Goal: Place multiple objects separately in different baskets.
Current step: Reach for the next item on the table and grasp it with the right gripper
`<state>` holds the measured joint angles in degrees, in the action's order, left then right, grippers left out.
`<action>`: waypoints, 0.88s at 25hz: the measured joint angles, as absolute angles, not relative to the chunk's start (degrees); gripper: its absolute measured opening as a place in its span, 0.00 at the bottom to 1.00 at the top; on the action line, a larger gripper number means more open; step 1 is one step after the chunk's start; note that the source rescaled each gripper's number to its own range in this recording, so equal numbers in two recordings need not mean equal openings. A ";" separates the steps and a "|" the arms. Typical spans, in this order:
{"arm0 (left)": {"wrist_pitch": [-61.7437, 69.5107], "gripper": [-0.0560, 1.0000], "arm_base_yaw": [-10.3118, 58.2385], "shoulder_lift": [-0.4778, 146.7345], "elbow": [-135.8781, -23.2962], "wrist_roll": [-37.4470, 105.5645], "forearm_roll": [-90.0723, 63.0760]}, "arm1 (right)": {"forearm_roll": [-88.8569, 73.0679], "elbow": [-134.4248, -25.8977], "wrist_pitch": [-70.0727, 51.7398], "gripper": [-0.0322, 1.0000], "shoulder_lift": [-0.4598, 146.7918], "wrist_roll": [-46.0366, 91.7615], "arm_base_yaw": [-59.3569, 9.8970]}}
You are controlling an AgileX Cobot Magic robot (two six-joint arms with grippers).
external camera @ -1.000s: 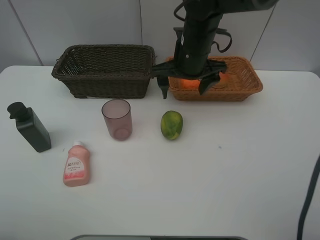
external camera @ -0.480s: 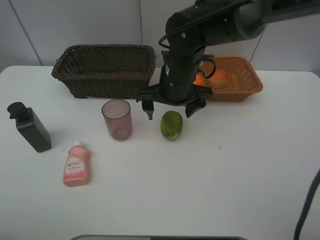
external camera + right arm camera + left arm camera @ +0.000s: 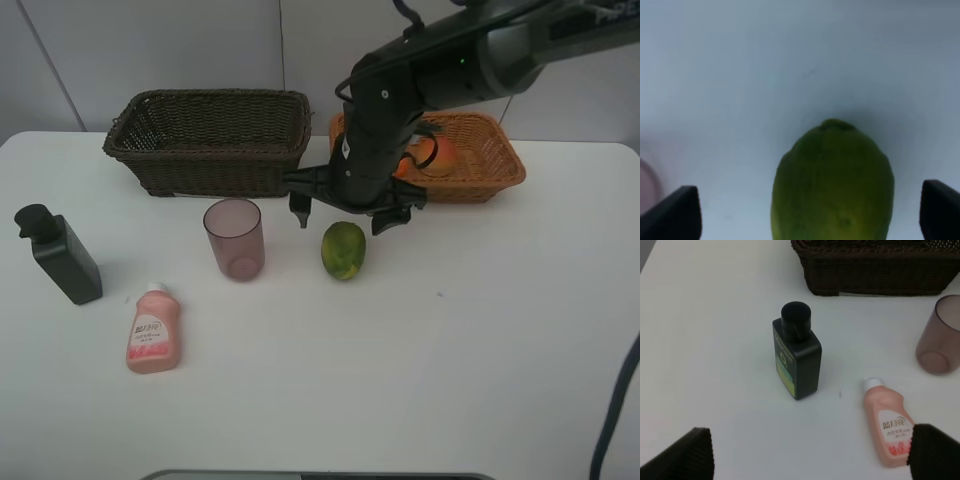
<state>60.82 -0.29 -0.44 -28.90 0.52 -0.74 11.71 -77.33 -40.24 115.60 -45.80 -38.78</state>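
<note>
On the bench point(image 3: 450, 350), near the middle, I see the right pincer point(image 3: 341, 214) spread wide just above the green-yellow mango point(image 3: 343, 250), one finger on each side, gripping nothing. The mango lies on the bench beside the upright mauve tumbler point(image 3: 235, 238), in front of the orange-tan basket point(image 3: 470, 185). The orange point(image 3: 405, 165) and peach point(image 3: 443, 152) sit inside that basket. The dark brown basket point(image 3: 215, 165) is to its left; I can't tell what's in it. The left pincer point(image 3: 807, 455) is open too and empty, facing the upright dark bottle point(image 3: 796, 360) and the pink squeeze bottle point(image 3: 886, 425), which lies flat.
</note>
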 joint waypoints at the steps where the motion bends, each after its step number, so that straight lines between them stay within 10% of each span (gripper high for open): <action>1: 60.82 1.00 -0.29 -0.44 -28.90 0.52 -0.74 | 12.15 -77.33 -40.11 0.90 115.90 -45.85 -38.45; 22: 60.82 1.00 -0.29 -0.44 -28.90 0.52 -0.74 | 13.46 -77.33 -38.21 0.89 122.92 -45.91 -37.83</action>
